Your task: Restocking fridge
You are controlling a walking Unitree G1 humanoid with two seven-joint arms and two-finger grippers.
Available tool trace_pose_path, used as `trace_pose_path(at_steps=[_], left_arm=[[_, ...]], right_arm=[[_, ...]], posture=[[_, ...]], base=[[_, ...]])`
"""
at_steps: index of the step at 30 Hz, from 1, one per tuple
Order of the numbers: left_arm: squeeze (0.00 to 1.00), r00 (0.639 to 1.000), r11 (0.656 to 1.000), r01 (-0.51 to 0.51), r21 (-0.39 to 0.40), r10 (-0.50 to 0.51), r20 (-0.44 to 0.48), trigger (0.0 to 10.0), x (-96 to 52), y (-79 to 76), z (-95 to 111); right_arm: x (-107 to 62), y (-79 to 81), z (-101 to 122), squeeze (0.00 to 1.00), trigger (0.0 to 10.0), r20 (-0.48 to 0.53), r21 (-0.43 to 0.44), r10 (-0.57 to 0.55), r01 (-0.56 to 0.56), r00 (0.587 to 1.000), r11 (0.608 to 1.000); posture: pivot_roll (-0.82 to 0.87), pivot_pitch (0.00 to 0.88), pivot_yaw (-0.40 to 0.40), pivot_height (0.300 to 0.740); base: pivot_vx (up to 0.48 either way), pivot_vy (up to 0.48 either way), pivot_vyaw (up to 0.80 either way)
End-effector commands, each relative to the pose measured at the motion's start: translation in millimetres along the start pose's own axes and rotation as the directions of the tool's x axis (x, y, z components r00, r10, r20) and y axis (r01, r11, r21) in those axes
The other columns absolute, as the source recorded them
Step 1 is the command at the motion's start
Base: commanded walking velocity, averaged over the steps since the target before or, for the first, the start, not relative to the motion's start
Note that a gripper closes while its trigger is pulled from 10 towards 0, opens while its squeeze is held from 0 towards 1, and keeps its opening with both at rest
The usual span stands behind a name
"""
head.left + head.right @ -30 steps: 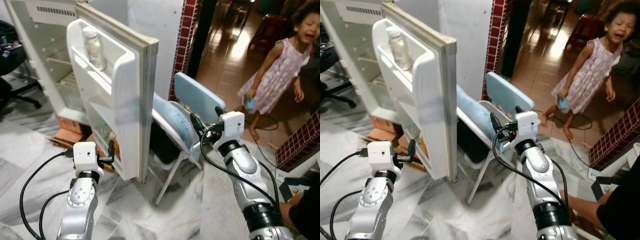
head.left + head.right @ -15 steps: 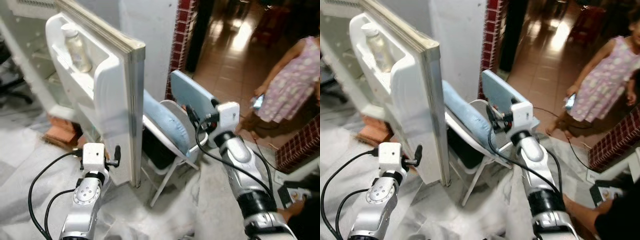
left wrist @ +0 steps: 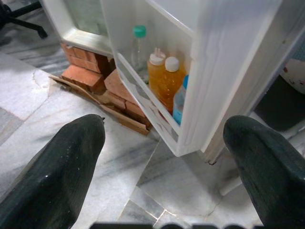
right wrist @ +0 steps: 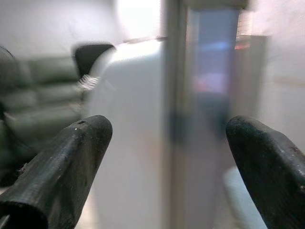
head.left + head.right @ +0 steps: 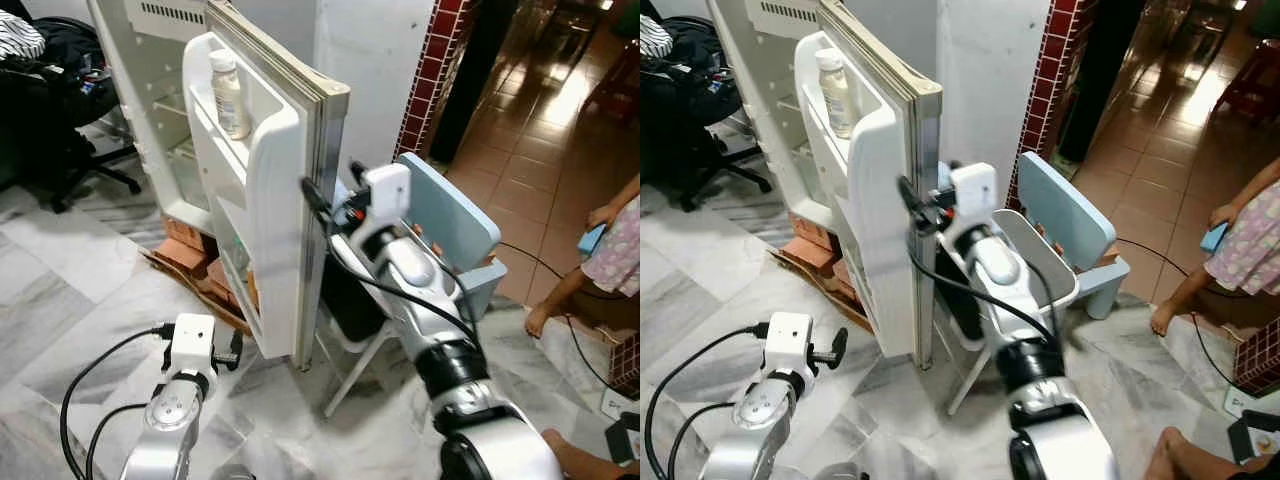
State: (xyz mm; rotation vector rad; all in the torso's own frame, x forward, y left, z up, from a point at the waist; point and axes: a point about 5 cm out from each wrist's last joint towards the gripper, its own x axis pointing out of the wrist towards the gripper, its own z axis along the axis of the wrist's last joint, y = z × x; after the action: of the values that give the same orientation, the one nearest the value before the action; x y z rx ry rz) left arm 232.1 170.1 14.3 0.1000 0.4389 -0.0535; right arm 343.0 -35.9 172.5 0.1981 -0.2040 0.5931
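At the outer edge of the open fridge door (image 5: 300, 200), the right gripper (image 5: 330, 195) was held raised, its fingers (image 4: 71, 162) spread wide with the door's edge seen between them in the right wrist view; whether either finger touched the door could not be told, and nothing was clasped. The door stood swung out from the fridge (image 5: 150, 80), and a pale bottle (image 5: 229, 95) was set upright in its top shelf. In the left wrist view the door's bottom shelf was seen to carry a clear bottle with a green cap (image 3: 137, 50), two orange bottles with white caps (image 3: 162, 78) and a blue bottle (image 3: 179, 102), packed side by side. The left gripper (image 5: 236, 352) was held low above the marble floor (image 5: 60, 300), near the door's lower corner, its fingers (image 3: 57, 176) parted widely and empty. Bricks (image 3: 81, 76) were stacked under the fridge. Behind the door a folding chair (image 5: 455, 225) with a small light blue chair beside it was placed. At the right a person's legs and part of a pink dress (image 5: 615, 255) were seen on the brown tiles.
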Motion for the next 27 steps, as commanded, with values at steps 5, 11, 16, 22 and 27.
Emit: trace_pose_path(at_steps=[5, 11, 16, 22, 27], left_arm=[[0.0, 1.0, 1.0, 0.017, 0.025, -0.017, -0.01, 10.0, 3.5, -0.6, 2], [0.0, 1.0, 1.0, 0.021, 0.023, -0.02, -0.016, 10.0, 2.6, -1.3, 0], [0.0, 0.999, 0.999, 0.03, 0.033, -0.028, -0.037, 10.0, 1.7, -2.3, -4], [0.0, 0.998, 0.998, 0.049, 0.047, -0.047, -0.047, 10.0, 3.3, -4.6, -4], [0.0, 0.997, 0.997, 0.06, 0.051, -0.057, -0.054, 10.0, 3.1, -7.7, -4]], right_arm=[[15.3, 52.4, 8, 0.0, 10.0, -0.018, -0.099, 0.22, -0.221, 0.975, 0.97], [5.6, 52.8, -2, 0.0, 10.0, -0.045, 0.016, 0.312, -0.311, 0.949, 0.95], [-10.6, 48.0, -17, 0.0, 10.0, -0.143, 0.011, 0.391, -0.393, 0.909, 0.919], [-18.7, 7.4, -51, 0.0, 10.0, -0.402, -0.158, 0.191, -0.273, 0.895, 0.949], [-10.5, -1.4, -44, 0.0, 10.0, -0.382, -0.165, 0.104, -0.179, 0.918, 0.97]], posture=[[0.11, 0.0, -0.057, 0.74], [0.12, 0.0, -0.064, 0.74], [0.11, 0.0, -0.063, 0.74], [0.11, 0.0, -0.062, 0.74], [0.11, 0.0, -0.064, 0.74]], base=[[0.0, 0.0, 0.0], [0.0, 0.0, 0.0], [0.0, 0.0, 0.0], [0.0, 0.0, 0.0], [0.0, 0.0, 0.0]])
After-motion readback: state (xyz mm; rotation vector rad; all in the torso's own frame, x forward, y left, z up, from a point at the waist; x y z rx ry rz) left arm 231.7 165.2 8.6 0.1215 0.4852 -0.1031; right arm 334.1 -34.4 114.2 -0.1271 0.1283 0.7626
